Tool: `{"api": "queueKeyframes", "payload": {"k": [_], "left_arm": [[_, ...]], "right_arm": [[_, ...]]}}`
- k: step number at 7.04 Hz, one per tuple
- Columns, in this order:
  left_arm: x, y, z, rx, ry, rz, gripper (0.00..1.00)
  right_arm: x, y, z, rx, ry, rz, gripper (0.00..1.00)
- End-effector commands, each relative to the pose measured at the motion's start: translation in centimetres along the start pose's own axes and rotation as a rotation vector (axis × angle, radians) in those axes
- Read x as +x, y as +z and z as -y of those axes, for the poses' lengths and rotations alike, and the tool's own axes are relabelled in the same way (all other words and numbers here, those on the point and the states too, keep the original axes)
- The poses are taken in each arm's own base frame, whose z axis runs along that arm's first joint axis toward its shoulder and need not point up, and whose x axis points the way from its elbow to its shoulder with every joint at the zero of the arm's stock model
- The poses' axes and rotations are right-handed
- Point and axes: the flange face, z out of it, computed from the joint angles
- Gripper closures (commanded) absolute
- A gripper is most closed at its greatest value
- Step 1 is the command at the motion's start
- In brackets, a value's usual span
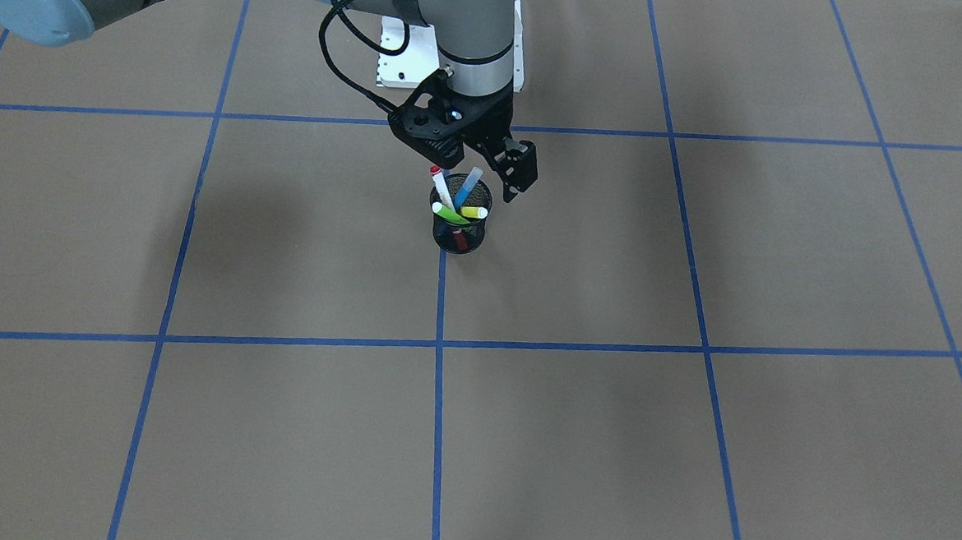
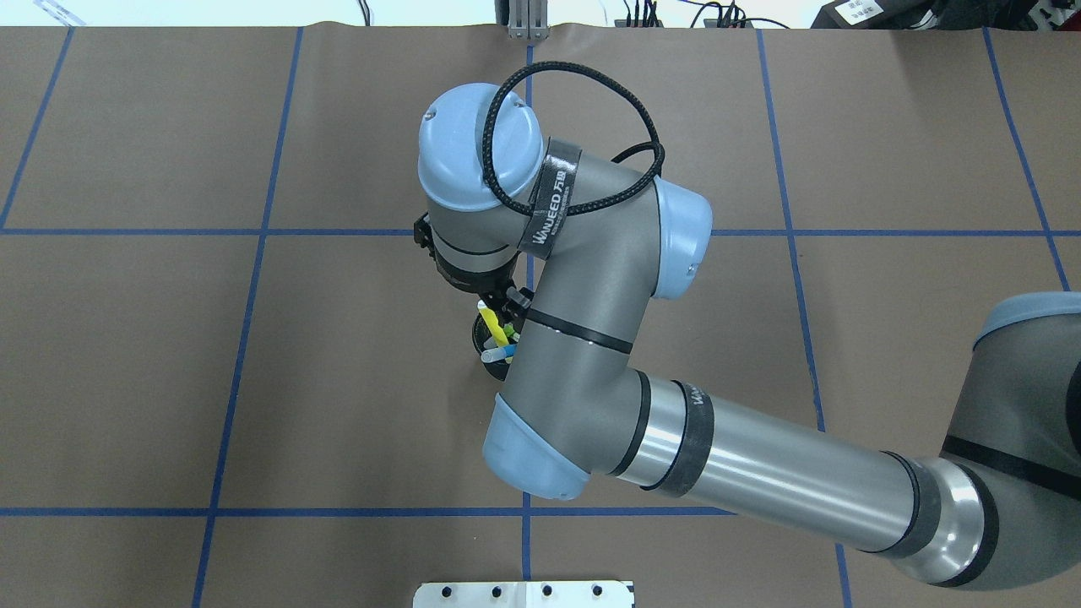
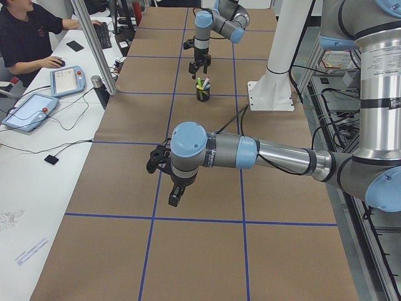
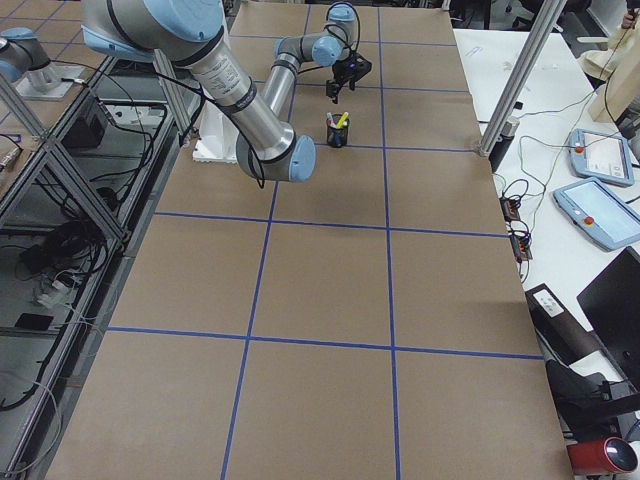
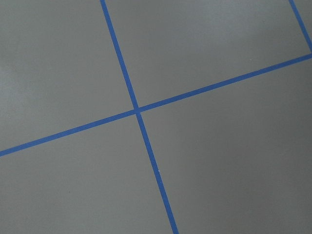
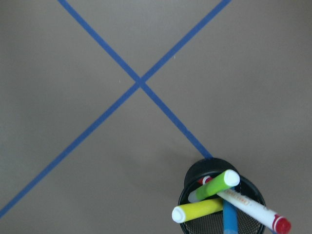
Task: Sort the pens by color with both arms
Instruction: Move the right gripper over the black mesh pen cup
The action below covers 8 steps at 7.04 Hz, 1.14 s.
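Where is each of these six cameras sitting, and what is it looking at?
Front: across the table, facing the robot, down on the cup of pens; right arm above it.
Overhead: behind the robot, looking down; right arm hides most of the cup.
Left side: table's end, looking along it; left arm near, right arm far.
Right side: opposite end; right arm near.
Left wrist: down on a tape cross; no robot parts.
Right wrist: down into the cup; no fingers show.
Shared: front and right wrist show all four pens.

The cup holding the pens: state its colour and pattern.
The cup is black wire mesh, shown best in the right wrist view.
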Motion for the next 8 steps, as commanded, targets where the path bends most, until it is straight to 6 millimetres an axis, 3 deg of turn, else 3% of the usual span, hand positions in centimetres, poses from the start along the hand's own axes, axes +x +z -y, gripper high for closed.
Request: {"api": "queueKeyframes", "payload": {"k": [1, 4, 6, 8], "left_arm": [[-0.3, 0.5, -0.6, -0.009, -0.009, -0.005, 0.01], [-0.3, 0.4, -0.7, -0.007, -0.010, -0.006, 0.01], [-0.2, 0.4, -0.7, -0.008, -0.008, -0.006, 0.01], [-0.2, 0.4, -0.7, -0.007, -0.009, -0.006, 0.01]], "right_arm": [[1.1, 1.8, -3.0, -0.031, -0.027, -0.035, 0.01], [2.3, 3.3, -1.9, 0.009, -0.002, -0.105, 0.05], [2.0, 3.3, -2.0, 0.013, -0.001, -0.102, 0.14], [2.6, 4.7, -1.9, 0.016, 0.000, -0.125, 0.15]]}}
